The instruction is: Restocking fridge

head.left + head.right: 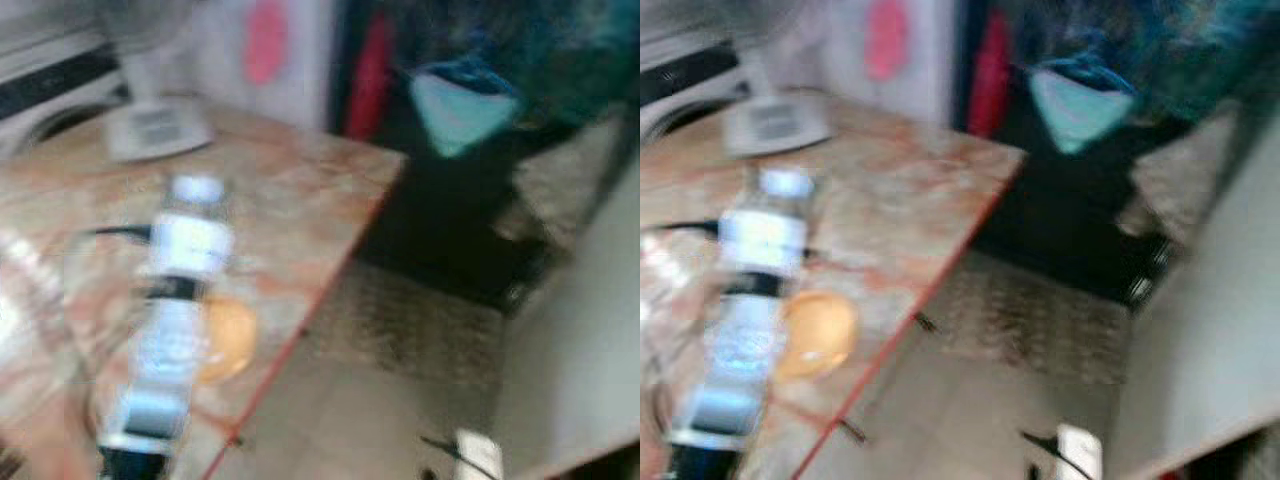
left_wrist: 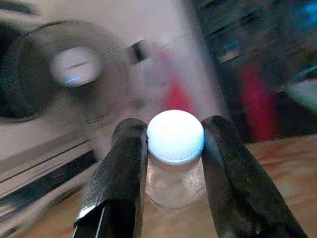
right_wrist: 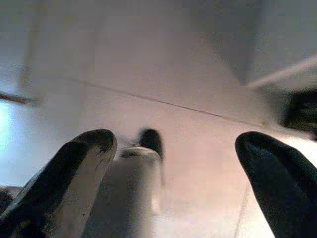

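Note:
A clear water bottle [image 1: 178, 300] with a white cap [image 1: 197, 188] hangs over the marble-patterned table [image 1: 300, 190], cap pointing up. My left gripper [image 2: 174, 134] is shut on the bottle [image 2: 174, 183], one black finger [image 2: 124, 168] on each side of its neck just under the cap [image 2: 175, 136]. In the head views, which are blurred, the gripper is at the far end [image 1: 130, 465] of my left arm. My right gripper [image 3: 176, 144] hangs open over pale floor, its fingers [image 3: 84, 158] wide apart with nothing held.
A round orange thing [image 1: 228, 338] lies on the table beside my left arm, near the red table edge [image 1: 330, 280]. A white flat device [image 1: 155, 128] and a black cable [image 1: 120, 232] lie farther back. A white panel [image 1: 585, 350] stands at right, tiled floor [image 1: 400, 400] between.

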You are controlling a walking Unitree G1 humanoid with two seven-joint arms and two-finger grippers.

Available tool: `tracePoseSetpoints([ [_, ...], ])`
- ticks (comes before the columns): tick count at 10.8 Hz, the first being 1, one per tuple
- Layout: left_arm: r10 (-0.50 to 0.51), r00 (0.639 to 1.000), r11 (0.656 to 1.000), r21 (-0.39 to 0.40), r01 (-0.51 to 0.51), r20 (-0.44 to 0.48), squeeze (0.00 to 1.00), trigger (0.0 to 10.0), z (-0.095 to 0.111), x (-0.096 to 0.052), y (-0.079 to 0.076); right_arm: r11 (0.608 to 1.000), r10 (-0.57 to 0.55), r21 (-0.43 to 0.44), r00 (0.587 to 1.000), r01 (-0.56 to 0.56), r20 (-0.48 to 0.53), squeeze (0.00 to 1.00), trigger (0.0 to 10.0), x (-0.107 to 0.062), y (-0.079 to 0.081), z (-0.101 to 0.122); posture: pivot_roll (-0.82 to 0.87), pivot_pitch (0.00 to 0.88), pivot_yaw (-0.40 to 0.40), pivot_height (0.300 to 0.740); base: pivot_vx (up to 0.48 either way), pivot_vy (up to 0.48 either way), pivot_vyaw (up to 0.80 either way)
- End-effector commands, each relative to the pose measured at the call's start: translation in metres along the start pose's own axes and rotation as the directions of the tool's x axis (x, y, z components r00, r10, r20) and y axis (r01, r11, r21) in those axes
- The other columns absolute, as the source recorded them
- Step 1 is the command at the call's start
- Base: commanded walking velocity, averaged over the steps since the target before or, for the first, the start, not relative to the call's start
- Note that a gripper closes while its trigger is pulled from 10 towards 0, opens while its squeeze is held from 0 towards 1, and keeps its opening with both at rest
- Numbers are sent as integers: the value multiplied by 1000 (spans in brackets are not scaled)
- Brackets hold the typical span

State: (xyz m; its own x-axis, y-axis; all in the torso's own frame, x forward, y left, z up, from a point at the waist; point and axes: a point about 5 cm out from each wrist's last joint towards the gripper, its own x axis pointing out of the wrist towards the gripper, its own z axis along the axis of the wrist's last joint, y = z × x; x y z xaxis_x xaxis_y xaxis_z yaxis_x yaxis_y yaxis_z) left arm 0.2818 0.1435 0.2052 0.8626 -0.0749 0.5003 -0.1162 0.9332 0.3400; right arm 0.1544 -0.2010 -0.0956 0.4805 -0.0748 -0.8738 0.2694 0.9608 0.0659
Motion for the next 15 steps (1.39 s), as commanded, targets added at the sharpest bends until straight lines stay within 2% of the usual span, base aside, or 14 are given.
tracePoseSetpoints([
  [1, 23, 999, 1000, 8, -23, 31, 0, 10000, 5, 2, 9, 1000, 17, -4, 1000, -17, 8, 0, 10000, 1, 6, 2, 60, 0, -8, 740, 0, 0, 0],
  [4, 10, 999, 1000, 9, -10, 34, 0, 10000, 6, 3, 7, 1000, 16, 1, 1000, -16, 9, 0, 10000, 1, 6, 2, 59, 0, -7, 740, 0, 0, 0],
  [8, 12, 999, 1000, 4, -12, 35, 0, 10000, 5, 4, 8, 999, 29, -41, 1000, -29, -6, 0, 10000, 1, 7, 2, 59, 0, -5, 740, 0, 0, -780],
  [13, 4, 999, 1000, 10, -5, 42, 0, 10000, 7, 4, 7, 999, 26, -39, 1000, -27, -11, 0, 10000, 1, 7, 2, 60, 0, -3, 740, 0, -48, -679],
  [15, 12, 999, 1000, 8, -12, 44, 0, 10000, 7, 4, 8, 999, 31, -44, 999, -31, -12, 0, 10000, 1, 7, 3, 64, 0, -6, 740, 0, -352, -713],
])
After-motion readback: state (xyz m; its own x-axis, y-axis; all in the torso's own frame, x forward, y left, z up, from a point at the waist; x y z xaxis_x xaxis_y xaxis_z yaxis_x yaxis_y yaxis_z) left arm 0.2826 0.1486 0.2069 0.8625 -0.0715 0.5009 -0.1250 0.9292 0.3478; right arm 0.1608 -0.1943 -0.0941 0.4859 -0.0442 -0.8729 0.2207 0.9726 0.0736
